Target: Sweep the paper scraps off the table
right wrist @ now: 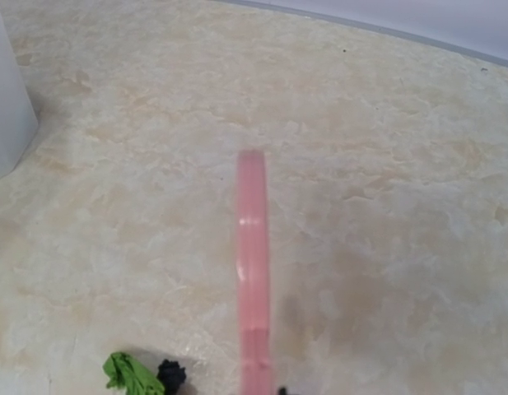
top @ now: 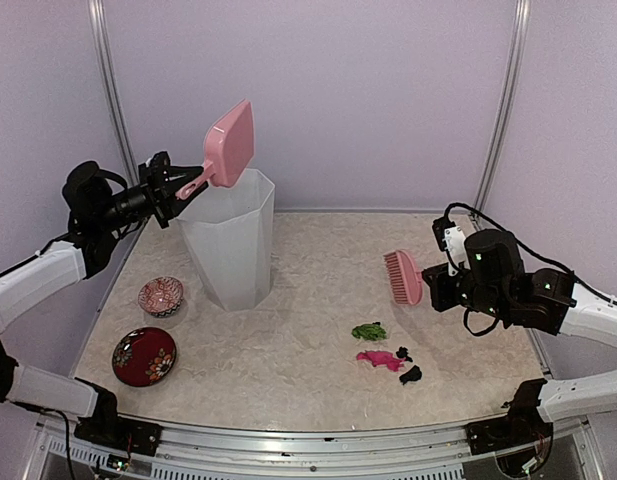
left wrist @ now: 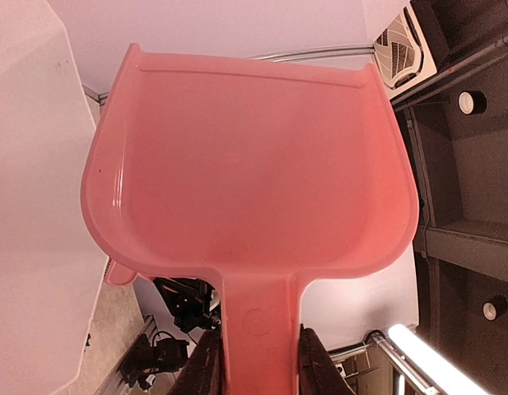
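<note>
My left gripper [top: 178, 195] is shut on the handle of the pink dustpan [top: 228, 145] and holds it raised and tilted over the white bin [top: 231, 240]. In the left wrist view the dark fingers [left wrist: 206, 366] clamp both sides of the dustpan [left wrist: 245, 181] handle, and its tray looks bare. My right gripper [top: 428, 285] is shut on the pink brush [top: 403, 275], held well above the table [top: 308, 250] at the right. Paper scraps lie in front of it: green [top: 368, 331], magenta [top: 380, 360], black [top: 411, 375]. In the right wrist view the brush [right wrist: 252, 271] shows edge-on, with a green scrap [right wrist: 130, 374] and a black scrap [right wrist: 171, 374] at the bottom left.
A small red patterned bowl [top: 161, 296] and a larger red plate [top: 144, 356] sit at the table's left side. The tall white bin stands left of centre and shows in the right wrist view as a white wall [right wrist: 6, 107]. Lilac walls and metal posts enclose the table.
</note>
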`<state>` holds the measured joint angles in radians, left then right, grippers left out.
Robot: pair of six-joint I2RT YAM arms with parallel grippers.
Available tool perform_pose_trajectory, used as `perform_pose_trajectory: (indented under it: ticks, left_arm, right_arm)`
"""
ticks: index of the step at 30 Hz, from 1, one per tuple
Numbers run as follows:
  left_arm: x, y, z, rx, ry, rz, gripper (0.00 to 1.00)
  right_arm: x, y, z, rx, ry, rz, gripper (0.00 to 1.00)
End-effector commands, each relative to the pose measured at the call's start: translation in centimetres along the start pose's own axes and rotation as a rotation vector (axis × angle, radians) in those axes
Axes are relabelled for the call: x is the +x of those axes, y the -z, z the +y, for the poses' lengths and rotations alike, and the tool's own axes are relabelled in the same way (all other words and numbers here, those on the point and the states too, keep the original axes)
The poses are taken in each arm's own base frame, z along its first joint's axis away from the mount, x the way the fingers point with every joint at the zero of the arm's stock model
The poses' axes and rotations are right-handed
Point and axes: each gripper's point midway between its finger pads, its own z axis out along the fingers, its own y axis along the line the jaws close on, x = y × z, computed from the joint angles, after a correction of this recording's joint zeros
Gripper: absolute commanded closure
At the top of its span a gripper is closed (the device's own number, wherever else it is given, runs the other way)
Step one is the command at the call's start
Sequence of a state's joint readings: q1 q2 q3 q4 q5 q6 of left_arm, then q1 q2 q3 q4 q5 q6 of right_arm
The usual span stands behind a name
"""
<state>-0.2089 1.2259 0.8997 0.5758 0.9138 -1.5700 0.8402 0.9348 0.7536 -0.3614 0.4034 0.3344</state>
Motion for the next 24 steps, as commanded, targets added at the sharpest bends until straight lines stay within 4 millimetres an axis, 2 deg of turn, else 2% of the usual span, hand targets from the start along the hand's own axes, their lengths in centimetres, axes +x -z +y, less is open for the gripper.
perform_pose_trajectory:
  ticks: [1, 8, 13, 18, 24]
  left_arm:
    - [0.1, 0.0, -1.1, 0.008, -0.073, 0.024, 1.00]
    - [0.0, 0.2, -2.4, -0.068, -0.243, 0.005, 1.00]
    - [0.4, 0.1, -3.4, -0.129, -0.376, 0.010, 1.00]
    - [2.9, -1.3, -3.9, -0.254, -0.543, 0.048, 1.00]
    - [7.0, -2.5, -4.6, -0.334, -0.738, 0.090, 1.00]
  right_arm:
    - [-1.0, 0.1, -0.1, -0.003, -0.022, -0.032, 1.00]
    - [-1.9, 0.6, 0.1, -0.019, -0.015, -0.055, 1.00]
    - [-3.1, 1.2, 1.9, -0.128, 0.012, -0.092, 1.00]
    - [-3.8, 1.4, 2.7, -0.167, 0.016, -0.100, 1.00]
    - [-3.6, 1.2, 1.3, -0.081, 0.044, -0.089, 1.00]
